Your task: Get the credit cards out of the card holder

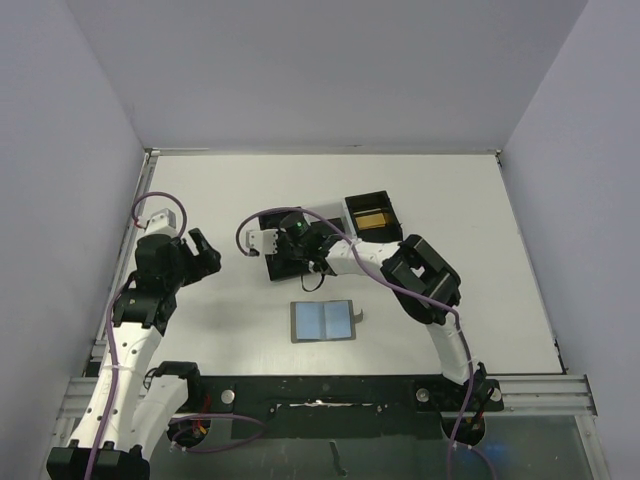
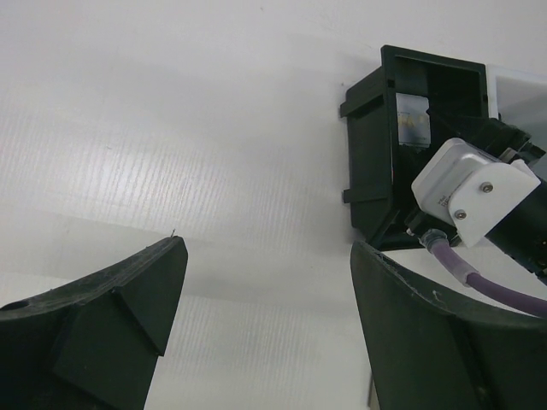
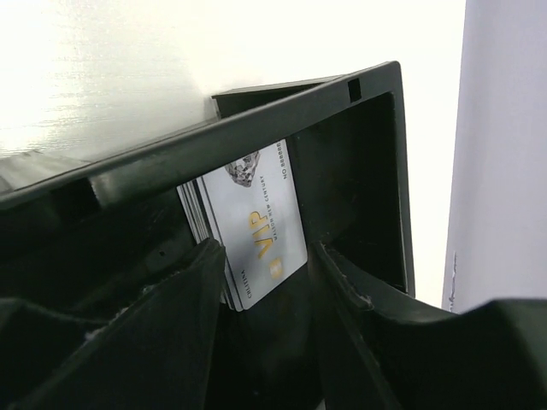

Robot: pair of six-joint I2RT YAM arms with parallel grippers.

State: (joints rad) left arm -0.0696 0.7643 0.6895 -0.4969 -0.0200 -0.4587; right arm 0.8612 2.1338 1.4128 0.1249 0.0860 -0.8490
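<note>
My right pincer (image 3: 269, 248) stands half open inside the tray (image 3: 376, 171), the cards (image 3: 256, 222) loose between its jaws, gripping nothing. The card holder (image 1: 323, 321) lies open on the worktop (image 1: 200, 190), on the tray's near side. I should lift straight out without snagging the stack.

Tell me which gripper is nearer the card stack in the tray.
The right gripper: its fingers flank the card stack inside the tray; the left gripper hovers over the table, apart from the tray.
</note>
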